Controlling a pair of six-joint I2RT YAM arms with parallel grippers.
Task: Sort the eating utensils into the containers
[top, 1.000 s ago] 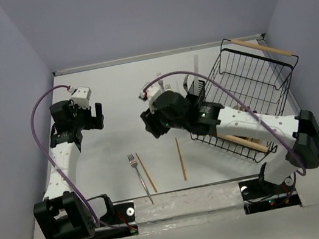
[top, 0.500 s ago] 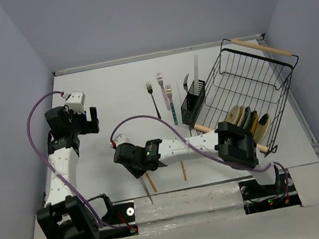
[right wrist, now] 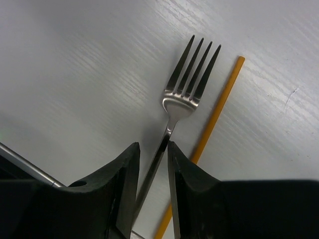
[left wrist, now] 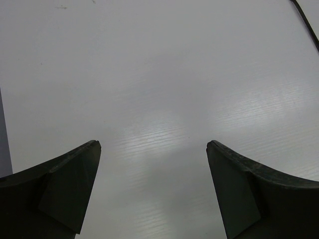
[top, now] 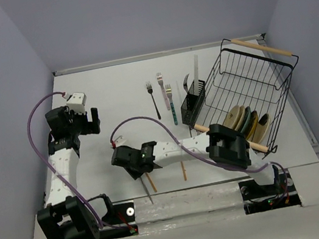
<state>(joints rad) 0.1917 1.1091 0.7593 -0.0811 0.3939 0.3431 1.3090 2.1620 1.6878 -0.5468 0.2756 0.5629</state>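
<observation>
The surface (top: 111,91) carried the wire rack (top: 251,78) on your right. The left tool (left wrist: 153,149) hung over bare surface with its jaws spread wide. The right tool (right wrist: 153,149) straddled the handle of the silver fork (right wrist: 187,89), jaws narrowed on either side; you could not tell whether they pinched it. The fork lay flat near the surface's near edge, well apart from the rack. Its long axis ran out from between the jaws, tines pointing away from the tool. A brown chopstick (right wrist: 219,109) lay just beside the fork, nearly parallel.

a lab test cell: bare lilac walls (top: 140,11) enclose a white table (top: 111,91).
</observation>
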